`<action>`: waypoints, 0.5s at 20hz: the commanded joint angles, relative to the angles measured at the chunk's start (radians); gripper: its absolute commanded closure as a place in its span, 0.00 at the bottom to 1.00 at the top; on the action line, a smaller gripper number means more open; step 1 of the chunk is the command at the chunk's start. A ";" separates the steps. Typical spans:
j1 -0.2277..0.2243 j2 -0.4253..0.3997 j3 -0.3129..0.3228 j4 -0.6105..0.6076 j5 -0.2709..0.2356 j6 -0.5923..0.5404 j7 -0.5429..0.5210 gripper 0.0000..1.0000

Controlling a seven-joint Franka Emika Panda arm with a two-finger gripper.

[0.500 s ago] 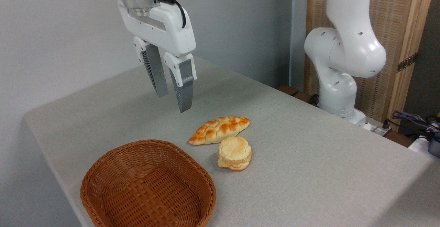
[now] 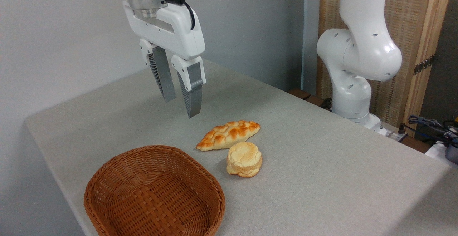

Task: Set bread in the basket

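at counter centre: your bread (image 2: 229,134) lies flat, pointed ends toward 8 and 2 o'clock
bun (image 2: 244,159): just beside the bread at its 5 o'clock
basket (image 2: 154,192): near the bread's 7 o'clock, holding nothing
pincer (image 2: 180,105): hangs at the bread's 10 o'clock, fingers widely parted, gripping nothing

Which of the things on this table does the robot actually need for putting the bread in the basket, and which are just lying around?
Needed for the job:
- braided loaf, lying on the table
- wicker basket, nothing in it
- gripper, open, holding nothing, above the table to the upper left of the loaf

Just lying about:
- round pale bun, right in front of the loaf
- cables at the far right edge
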 commanded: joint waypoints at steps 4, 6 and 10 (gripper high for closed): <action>-0.004 0.006 0.008 0.012 -0.005 -0.008 0.000 0.00; -0.004 0.004 0.008 0.009 -0.005 -0.006 0.000 0.00; -0.006 0.001 0.008 0.003 -0.003 -0.005 0.000 0.00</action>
